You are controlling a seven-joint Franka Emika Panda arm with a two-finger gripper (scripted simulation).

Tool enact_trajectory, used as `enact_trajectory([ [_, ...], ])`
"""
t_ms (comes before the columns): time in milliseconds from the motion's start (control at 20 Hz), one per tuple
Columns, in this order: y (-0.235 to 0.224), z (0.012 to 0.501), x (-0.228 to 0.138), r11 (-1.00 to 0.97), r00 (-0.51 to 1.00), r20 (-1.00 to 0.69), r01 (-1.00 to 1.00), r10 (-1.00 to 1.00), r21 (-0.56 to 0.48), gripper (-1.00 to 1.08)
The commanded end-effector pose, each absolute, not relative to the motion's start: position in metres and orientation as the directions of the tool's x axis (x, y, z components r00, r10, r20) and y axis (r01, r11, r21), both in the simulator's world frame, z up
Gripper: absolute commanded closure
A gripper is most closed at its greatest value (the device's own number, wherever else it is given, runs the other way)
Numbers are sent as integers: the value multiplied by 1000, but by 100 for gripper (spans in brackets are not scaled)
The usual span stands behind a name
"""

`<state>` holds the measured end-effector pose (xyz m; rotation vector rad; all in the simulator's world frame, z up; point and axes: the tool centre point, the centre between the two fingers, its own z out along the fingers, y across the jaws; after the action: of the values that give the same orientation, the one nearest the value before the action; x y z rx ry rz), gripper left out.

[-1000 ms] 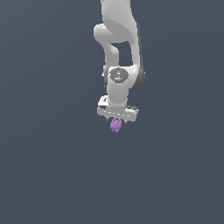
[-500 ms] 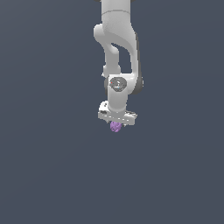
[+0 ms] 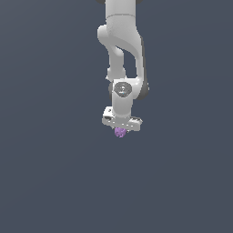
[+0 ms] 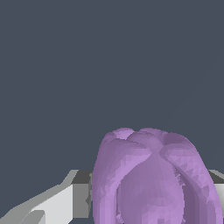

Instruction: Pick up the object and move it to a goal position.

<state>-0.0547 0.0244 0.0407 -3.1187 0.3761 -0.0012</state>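
Hand [image 3: 120, 129] is clamped on the light-purple lump [image 3: 120, 132], which sits btwn its fingers just below the white wrist, so carry w/ steady grip, no jerks, smooth path to the goal, which isn't visible in either view.

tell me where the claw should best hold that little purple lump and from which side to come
Across its rounded middle, coming straight down from above. The purple lump is small, roundish and lobed, with no handle or edge, so a pinch on opposite flanks suits it. That is how the claw has it now, one finger against its flank.
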Motion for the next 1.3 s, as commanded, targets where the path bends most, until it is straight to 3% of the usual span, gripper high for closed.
enact_trajectory([
  [0, 24, 40, -55, -971, 971, 0, -239, -239, 0, 108],
  [600, 46, 53, -62, -971, 971, 1, -238, -238, 0, 108],
  [1250, 157, 118, -98, -971, 971, 1, -238, -238, 1, 108],
])
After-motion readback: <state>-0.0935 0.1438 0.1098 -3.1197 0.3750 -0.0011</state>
